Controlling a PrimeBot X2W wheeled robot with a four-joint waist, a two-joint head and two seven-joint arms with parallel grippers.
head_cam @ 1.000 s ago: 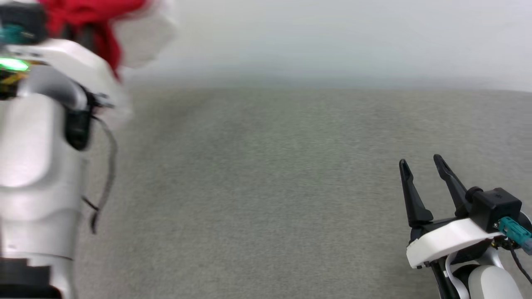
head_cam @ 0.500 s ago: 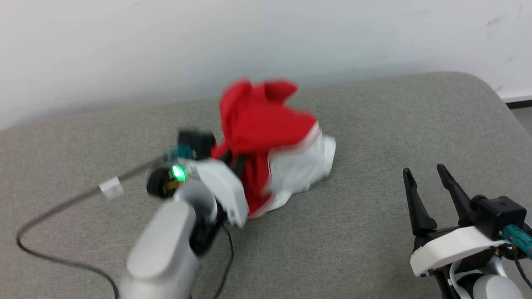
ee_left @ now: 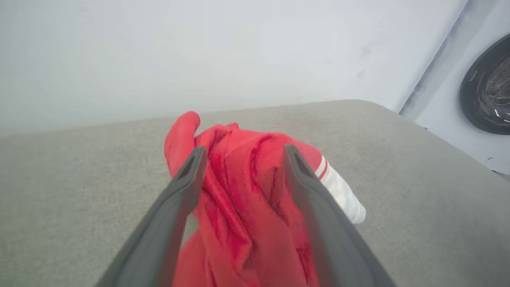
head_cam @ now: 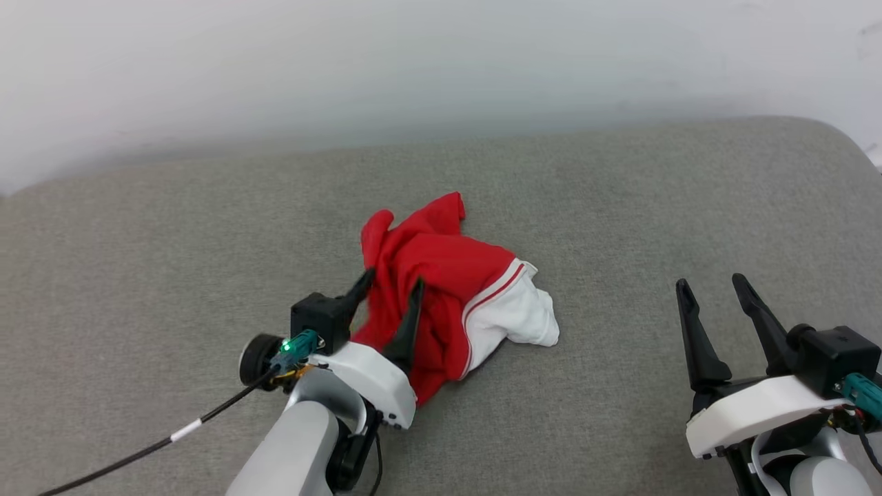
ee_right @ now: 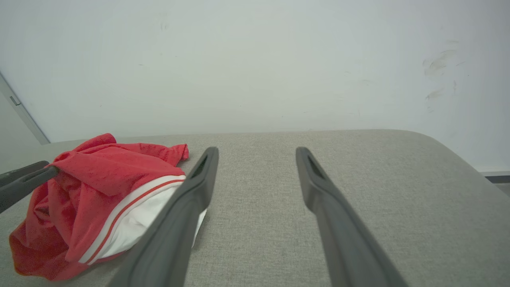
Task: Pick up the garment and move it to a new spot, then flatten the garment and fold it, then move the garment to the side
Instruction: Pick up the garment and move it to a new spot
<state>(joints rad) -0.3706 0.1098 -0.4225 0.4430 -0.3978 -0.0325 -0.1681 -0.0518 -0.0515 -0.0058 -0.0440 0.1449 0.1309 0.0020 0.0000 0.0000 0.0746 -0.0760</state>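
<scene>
The garment (head_cam: 441, 262) lies in a crumpled heap on the grey cushion (head_cam: 620, 193), red body uppermost, one white sleeve with red-and-white striping toward the right. My left gripper (head_cam: 393, 277) is open and low over the heap's near side. Its two fingers are spread wide, with loose red folds (ee_left: 239, 207) lying between them. The left gripper (ee_left: 244, 148) is not clamping the cloth. My right gripper (head_cam: 710, 280) stands open at the lower right, well apart from the garment (ee_right: 99, 175), with nothing between its fingers (ee_right: 187, 207). Any lettering on the garment is hidden in the folds.
A white wall (head_cam: 441, 62) rises right behind the cushion. The cushion's rounded corner (head_cam: 827, 138) drops off at the far right. A dark round appliance door (ee_left: 490, 99) sits beyond that edge. A black cable (head_cam: 138, 451) trails from my left wrist.
The head camera has shifted. My left gripper came down with the garment gripped, then opened. The garment now lies on the cushion. The right gripper has stayed open.
</scene>
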